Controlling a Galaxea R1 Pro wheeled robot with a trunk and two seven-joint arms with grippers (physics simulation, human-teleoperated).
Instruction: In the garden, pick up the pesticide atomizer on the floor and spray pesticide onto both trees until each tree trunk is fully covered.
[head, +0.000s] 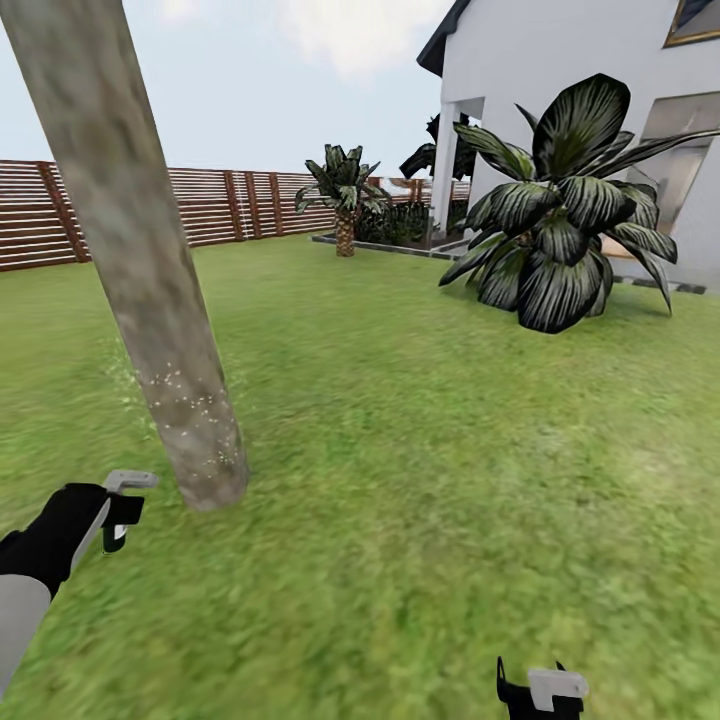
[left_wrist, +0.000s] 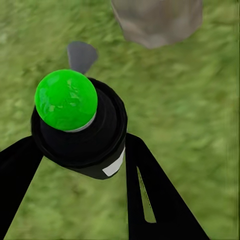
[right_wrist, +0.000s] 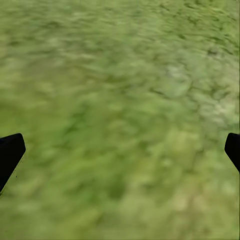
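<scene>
One tree trunk (head: 150, 290), pale grey-brown and mottled, leans up from the lawn at the left, with fine white specks on its lowest part (head: 195, 415). My left gripper (head: 122, 508) hovers just left of the trunk's base and is shut on the pesticide atomizer (left_wrist: 80, 125), a small black bottle with a white band and a bright green tip. In the left wrist view the trunk's base (left_wrist: 157, 20) lies a short way beyond the bottle. My right gripper (head: 541, 690) hangs low over bare grass, open, its fingertips (right_wrist: 10, 152) far apart with nothing between them.
A broad striped-leaf plant (head: 560, 220) stands at the right in front of a white house (head: 560, 80). A small palm (head: 343, 200) grows by the brown slat fence (head: 220, 205) at the back. Open lawn (head: 430, 430) spreads between the trunk and the plant.
</scene>
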